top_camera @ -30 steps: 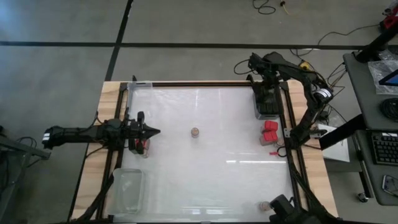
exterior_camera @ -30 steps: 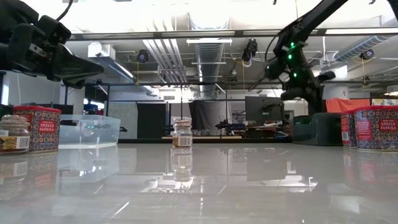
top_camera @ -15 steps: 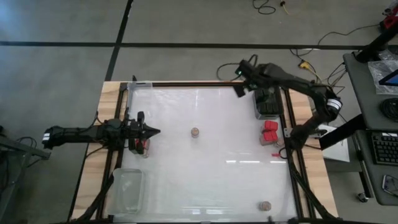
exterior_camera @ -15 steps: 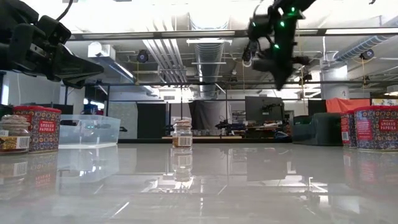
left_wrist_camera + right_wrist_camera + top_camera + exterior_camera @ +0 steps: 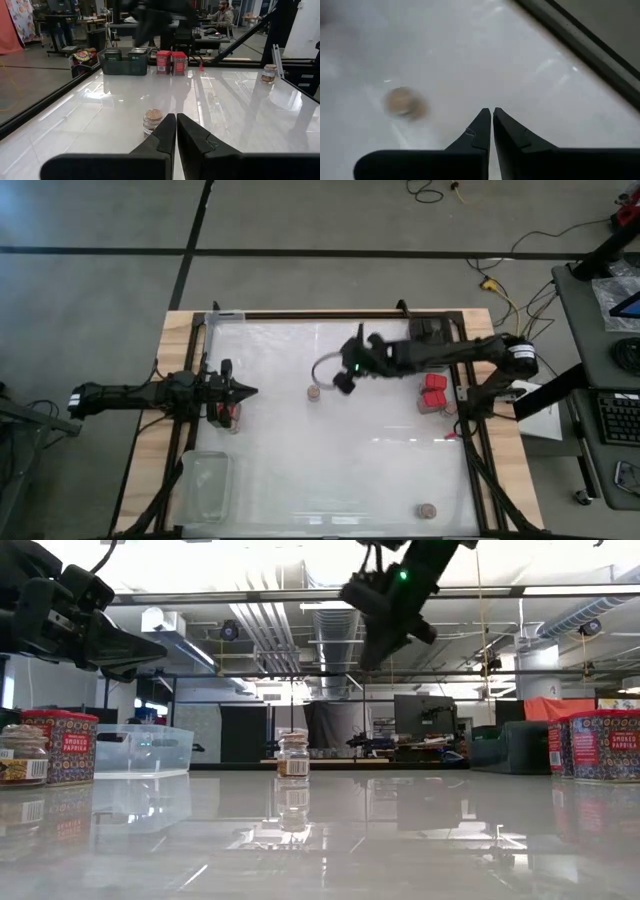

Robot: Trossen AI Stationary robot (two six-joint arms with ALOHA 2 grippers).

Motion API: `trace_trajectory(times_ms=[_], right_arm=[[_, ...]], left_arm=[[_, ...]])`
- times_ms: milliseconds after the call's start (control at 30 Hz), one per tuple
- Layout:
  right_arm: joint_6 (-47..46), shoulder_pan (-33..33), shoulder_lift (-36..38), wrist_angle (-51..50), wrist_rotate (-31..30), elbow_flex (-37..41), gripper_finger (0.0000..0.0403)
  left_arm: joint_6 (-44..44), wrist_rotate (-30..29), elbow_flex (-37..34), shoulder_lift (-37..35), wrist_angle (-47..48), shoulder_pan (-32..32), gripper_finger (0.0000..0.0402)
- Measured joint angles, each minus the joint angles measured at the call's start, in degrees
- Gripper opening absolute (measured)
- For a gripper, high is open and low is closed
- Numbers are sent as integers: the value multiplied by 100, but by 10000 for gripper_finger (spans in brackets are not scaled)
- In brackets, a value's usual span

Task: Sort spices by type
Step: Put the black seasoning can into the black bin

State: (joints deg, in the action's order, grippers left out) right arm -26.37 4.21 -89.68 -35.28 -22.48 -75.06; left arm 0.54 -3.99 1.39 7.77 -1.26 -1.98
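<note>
A round tan-topped jar [image 5: 313, 392] stands on its base at the table's middle, also seen in the low view [image 5: 293, 755], the left wrist view [image 5: 152, 120] and, blurred, the right wrist view [image 5: 404, 102]. My right gripper [image 5: 340, 383] hangs shut, high above the table [image 5: 372, 652], just right of this jar, slanting down toward it [image 5: 491, 112]. My left gripper [image 5: 250, 391] waits shut and level at the left edge [image 5: 176, 120]. Two red spices [image 5: 433, 392] stand at the right. Black spices [image 5: 125, 55] sit in a dark bin. A second jar [image 5: 427, 510] stands near the front right.
A red tin [image 5: 60, 745] and a small jar [image 5: 22, 755] stand by my left gripper. A clear tray [image 5: 205, 485] lies at the near left and another [image 5: 225, 320] at the far left corner. The dark bin [image 5: 432, 330] sits at the far right.
My right gripper has swung from over the dark bin at the far right corner toward the table's middle, tipping from pointing steeply down to slanting, and now hangs near the middle jar. It has stayed shut. No spice has moved.
</note>
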Motion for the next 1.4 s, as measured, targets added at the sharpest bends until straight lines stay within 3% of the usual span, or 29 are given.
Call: trace_trajectory(times_ms=[200, 467, 800, 967, 1100, 1200, 1267, 1400], right_arm=[[425, -907, -234, 1055, -10, 19, 12], [1552, -1608, -787, 1452, -8, 34, 12], [3485, -1593, -1791, 3492, 34, 34, 12], [4240, -1452, -1919, 4058, 571, 36, 12], [4243, -1222, -1733, 3970, 907, 36, 12], [4157, -980, -1438, 3806, 921, 36, 12], [4238, -790, -1248, 3813, 915, 34, 12], [4304, -378, -1000, 3860, 901, 34, 12]], left_arm=[[-1, 4, -2, 0, 0, 1, 0], [0, 22, 0, 0, 2, 0, 0], [-2, 17, -2, 2, 0, 2, 0], [-13, 12, -1, 2, 0, 0, 0], [-1187, -152, 0, -7, -106, -4, 0], [-1437, -144, -2, 2, -313, -3, 0], [-1055, -146, -2, 6, -546, -4, 0], [893, -115, 0, 2, -933, -6, 0]])
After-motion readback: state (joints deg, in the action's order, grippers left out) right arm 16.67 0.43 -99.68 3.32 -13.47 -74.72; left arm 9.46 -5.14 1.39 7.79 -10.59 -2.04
